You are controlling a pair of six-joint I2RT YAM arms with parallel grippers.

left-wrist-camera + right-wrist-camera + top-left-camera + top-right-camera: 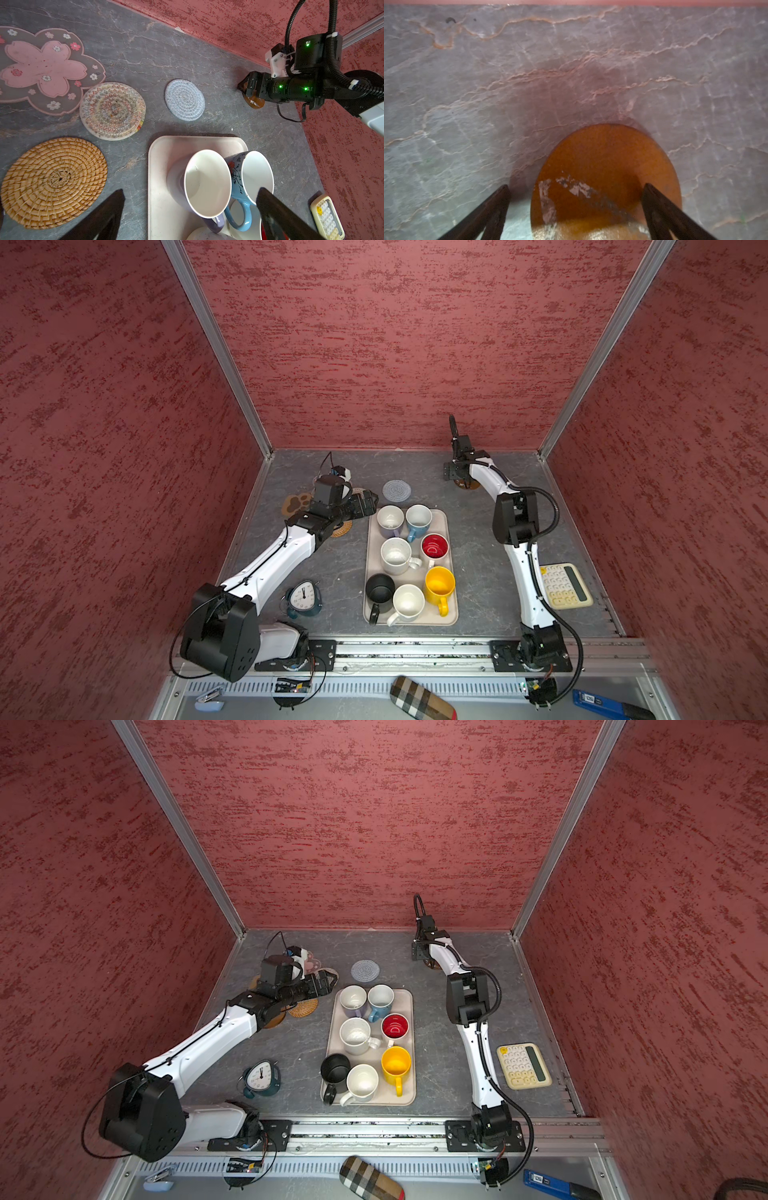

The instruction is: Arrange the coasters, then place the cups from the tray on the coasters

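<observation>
- Your left claw (pixel 191 190) is spread wide and empty. It hangs just off the far left corner of the tray (pixel 441 519), pointing towards the lavender-grey cup (pixel 207 182) and the light blue cup (pixel 255 172).
- All seven cups (pixel 397 556) stand on the tray.
- On the worktop (pixel 478 572), on the left arm's side of the tray, lie the flower coaster (pixel 45 66), whitish woven coaster (pixel 113 111), rattan coaster (pixel 54 182) and paw coaster (pixel 296 504).
- The grey-lavender coaster (pixel 185 99) lies just beyond the tray's far edge.
- Your right claw (pixel 576 187) is wide and empty, low near the back wall, over the brown disc (pixel 604 158), which lies flat.
</observation>
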